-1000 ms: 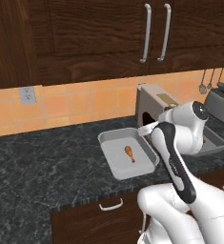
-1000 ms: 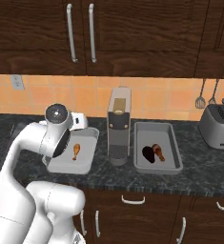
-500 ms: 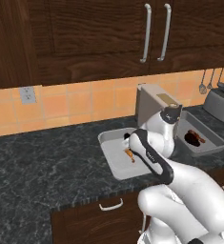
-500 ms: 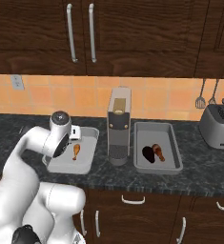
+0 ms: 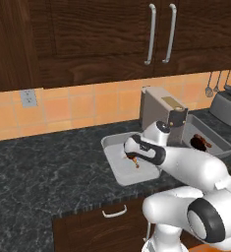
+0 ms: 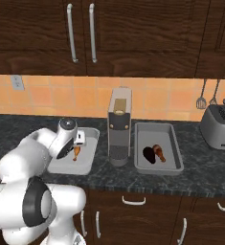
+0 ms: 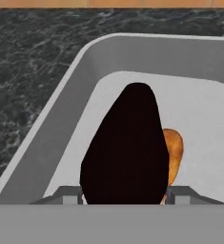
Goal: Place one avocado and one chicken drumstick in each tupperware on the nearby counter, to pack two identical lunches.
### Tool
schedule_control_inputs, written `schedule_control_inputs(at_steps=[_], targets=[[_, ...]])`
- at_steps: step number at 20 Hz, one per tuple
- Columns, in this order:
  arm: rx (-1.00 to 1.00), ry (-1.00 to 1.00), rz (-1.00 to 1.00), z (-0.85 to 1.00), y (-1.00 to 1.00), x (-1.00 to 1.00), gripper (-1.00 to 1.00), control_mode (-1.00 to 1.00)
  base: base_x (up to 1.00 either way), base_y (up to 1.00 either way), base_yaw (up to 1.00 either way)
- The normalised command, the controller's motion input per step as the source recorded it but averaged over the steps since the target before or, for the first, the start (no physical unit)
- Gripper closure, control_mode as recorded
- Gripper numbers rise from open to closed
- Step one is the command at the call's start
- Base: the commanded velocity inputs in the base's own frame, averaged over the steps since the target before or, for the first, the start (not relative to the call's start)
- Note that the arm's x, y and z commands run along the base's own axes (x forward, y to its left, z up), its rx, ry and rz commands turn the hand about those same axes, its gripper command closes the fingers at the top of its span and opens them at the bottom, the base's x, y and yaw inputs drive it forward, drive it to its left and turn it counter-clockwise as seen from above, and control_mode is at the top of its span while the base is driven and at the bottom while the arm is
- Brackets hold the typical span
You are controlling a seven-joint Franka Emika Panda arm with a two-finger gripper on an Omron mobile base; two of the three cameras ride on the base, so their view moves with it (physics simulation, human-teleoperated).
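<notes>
At centre frame, the gripper (image 7: 125, 193) clamps a smooth, pear-shaped black avocado (image 7: 127, 147) over the matte grey tupperware (image 7: 51, 128) (orange drumstick (image 7: 173, 152) beneath).

No text, label, brand, number or sign can be read anywhere in these views of the kitchen.

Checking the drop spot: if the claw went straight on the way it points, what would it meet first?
Probably the floor of the shallow light-grey tupperware tray, just beside the orange-brown chicken drumstick. The dark avocado the claw carries would land first; depth is unclear.
</notes>
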Motion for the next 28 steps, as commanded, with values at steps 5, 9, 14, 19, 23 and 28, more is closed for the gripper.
schedule_control_inputs(at_steps=[5,9,14,19,23,28], targets=[[0.0,0.11,0.0,-0.44,0.15,0.37,1.0,-1.0,0.0,0.0,0.0],[0.0,0.05,0.0,-0.28,0.12,0.49,-1.0,-1.0,0.0,0.0,0.0],[0.0,0.02,-0.03,0.0,-0.05,0.04,-1.0,-1.0,0.0,0.0,0.0],[0.04,0.01,-0.12,0.4,-0.26,-0.14,-1.0,-1.0,0.0,0.0,0.0],[0.06,-0.12,-0.1,1.0,-0.29,-0.66,-1.0,-1.0,0.0,0.0,0.0],[0.08,-0.13,-0.04,0.77,-0.51,-1.0,-1.0,-1.0,0.0,0.0,0.0]])
